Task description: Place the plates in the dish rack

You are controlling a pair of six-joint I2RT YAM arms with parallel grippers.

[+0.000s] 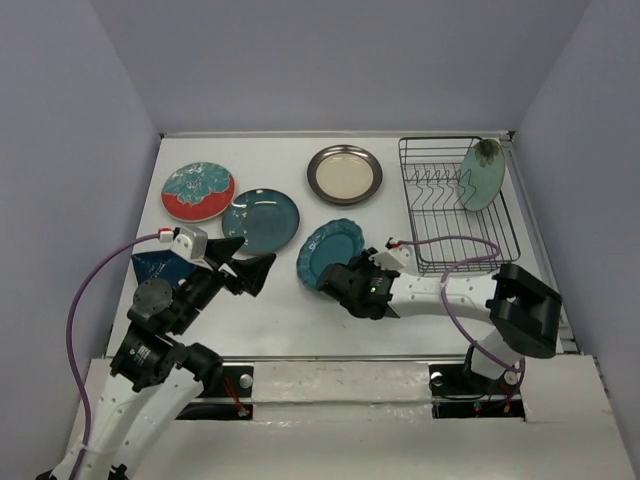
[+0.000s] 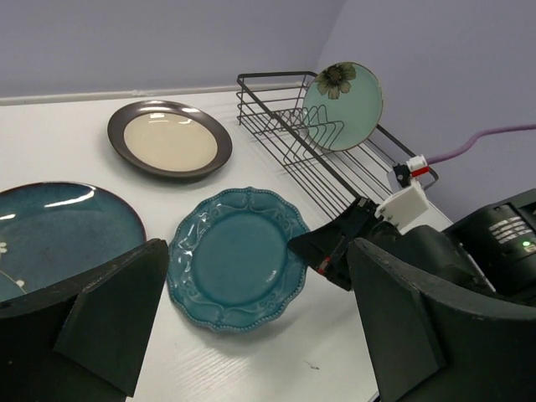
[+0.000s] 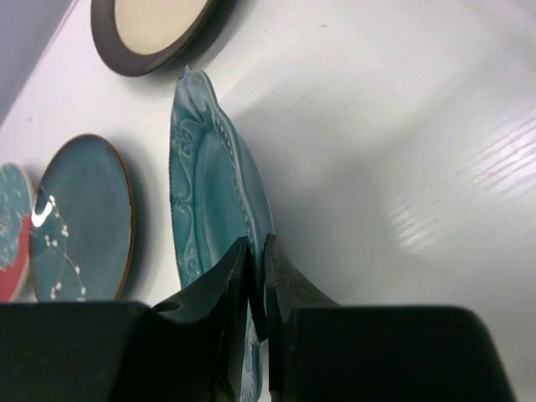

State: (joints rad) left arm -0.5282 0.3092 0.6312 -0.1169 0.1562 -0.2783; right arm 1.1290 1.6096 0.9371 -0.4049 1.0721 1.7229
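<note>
My right gripper (image 1: 347,279) is shut on the near rim of the scalloped teal plate (image 1: 322,250), which tilts up off the table; the pinch shows in the right wrist view (image 3: 255,251) on the plate (image 3: 205,184). My left gripper (image 1: 248,263) is open and empty, left of that plate (image 2: 234,255). A pale mint plate (image 1: 482,175) stands upright in the black dish rack (image 1: 478,232). The brown-rimmed cream plate (image 1: 345,173), the dark teal plate (image 1: 261,220) and the red-rimmed plate (image 1: 198,190) lie flat on the table.
A dark blue flat object (image 1: 155,268) lies under my left arm. The rack (image 2: 276,77) stands at the back right by the wall. My right arm's body (image 2: 469,243) fills the right of the left wrist view. Purple walls enclose the table.
</note>
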